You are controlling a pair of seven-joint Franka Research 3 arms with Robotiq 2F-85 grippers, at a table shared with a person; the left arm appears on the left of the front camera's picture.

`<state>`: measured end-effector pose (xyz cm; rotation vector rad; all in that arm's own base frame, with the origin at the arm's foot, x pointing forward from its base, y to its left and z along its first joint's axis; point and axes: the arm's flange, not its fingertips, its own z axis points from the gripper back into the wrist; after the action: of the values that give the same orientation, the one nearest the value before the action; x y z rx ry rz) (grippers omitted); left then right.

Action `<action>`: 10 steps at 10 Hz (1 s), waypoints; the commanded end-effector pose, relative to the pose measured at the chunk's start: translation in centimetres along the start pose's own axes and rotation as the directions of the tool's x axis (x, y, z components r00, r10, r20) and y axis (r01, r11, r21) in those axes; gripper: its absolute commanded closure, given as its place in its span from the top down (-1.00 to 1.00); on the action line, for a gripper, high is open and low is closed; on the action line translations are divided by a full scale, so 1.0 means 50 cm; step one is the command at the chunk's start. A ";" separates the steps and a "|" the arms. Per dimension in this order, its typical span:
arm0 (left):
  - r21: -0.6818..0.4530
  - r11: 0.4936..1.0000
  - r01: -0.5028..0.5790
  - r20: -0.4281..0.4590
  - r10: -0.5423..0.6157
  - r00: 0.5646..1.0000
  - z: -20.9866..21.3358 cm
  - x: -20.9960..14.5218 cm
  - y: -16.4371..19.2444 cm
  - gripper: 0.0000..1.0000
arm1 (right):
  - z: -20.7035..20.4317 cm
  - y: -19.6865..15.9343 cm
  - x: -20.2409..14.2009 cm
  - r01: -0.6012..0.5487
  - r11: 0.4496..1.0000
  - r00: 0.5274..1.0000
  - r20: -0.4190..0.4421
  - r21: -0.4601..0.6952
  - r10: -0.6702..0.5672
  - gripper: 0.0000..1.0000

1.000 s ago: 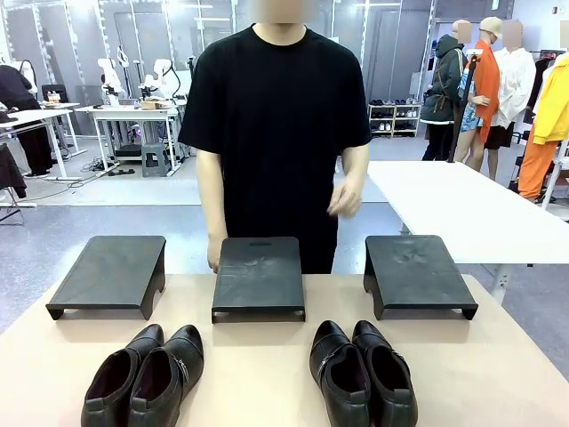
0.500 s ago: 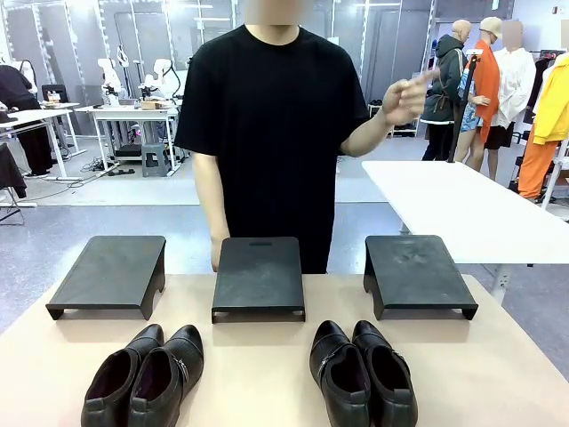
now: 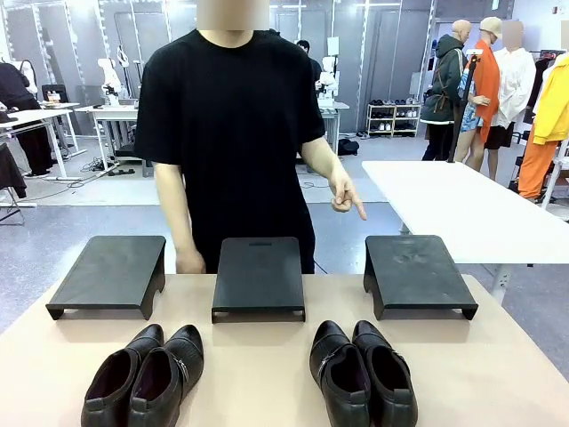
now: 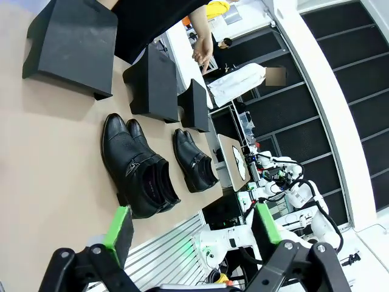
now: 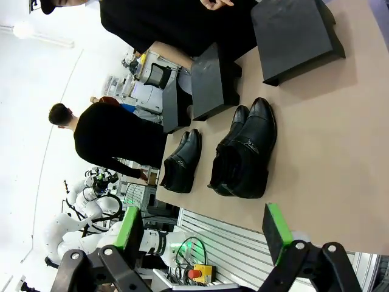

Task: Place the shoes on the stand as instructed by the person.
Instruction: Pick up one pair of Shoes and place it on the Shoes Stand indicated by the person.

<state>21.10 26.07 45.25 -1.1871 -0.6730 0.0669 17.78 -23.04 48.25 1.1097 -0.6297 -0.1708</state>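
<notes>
Two pairs of glossy black shoes stand near the table's front edge: the left pair [image 3: 147, 374] and the right pair [image 3: 363, 374]. Behind them sit three black stands, left [image 3: 111, 271], middle [image 3: 259, 274] and right [image 3: 416, 271]. The person [image 3: 227, 133] stands behind the middle stand; one hand [image 3: 348, 196] points a finger down, between the middle and right stands. My left gripper [image 4: 191, 225] is open and high. My right gripper [image 5: 202, 226] is open and high.
The person's other hand [image 3: 189, 261] rests at the table's far edge between the left and middle stands. A white table [image 3: 462, 209] stands behind at the right. Bare tabletop [image 3: 258, 374] lies between the two pairs.
The person has stepped to picture left. Their hand, raised near shoulder height half a second ago, has come down and now points a finger downward.
</notes>
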 end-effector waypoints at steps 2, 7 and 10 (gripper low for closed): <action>-0.006 1.000 0.020 -0.017 -0.020 1.000 0.006 -0.004 0.001 1.00 | 0.001 0.001 0.000 -0.020 1.000 1.000 0.008 0.012 0.020 1.00; -0.006 1.000 0.020 -0.017 -0.020 1.000 0.006 -0.004 0.001 1.00 | -0.008 0.025 0.009 0.026 0.998 0.999 -0.028 -0.062 -0.028 1.00; -0.006 1.000 0.020 -0.017 -0.020 1.000 0.006 -0.004 0.001 1.00 | -0.125 0.155 0.056 0.016 0.982 0.970 -0.233 -0.187 -0.061 1.00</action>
<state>21.12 26.03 45.27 -1.1868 -0.6716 0.0659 21.07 -18.37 52.12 1.0042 -0.4713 -0.1444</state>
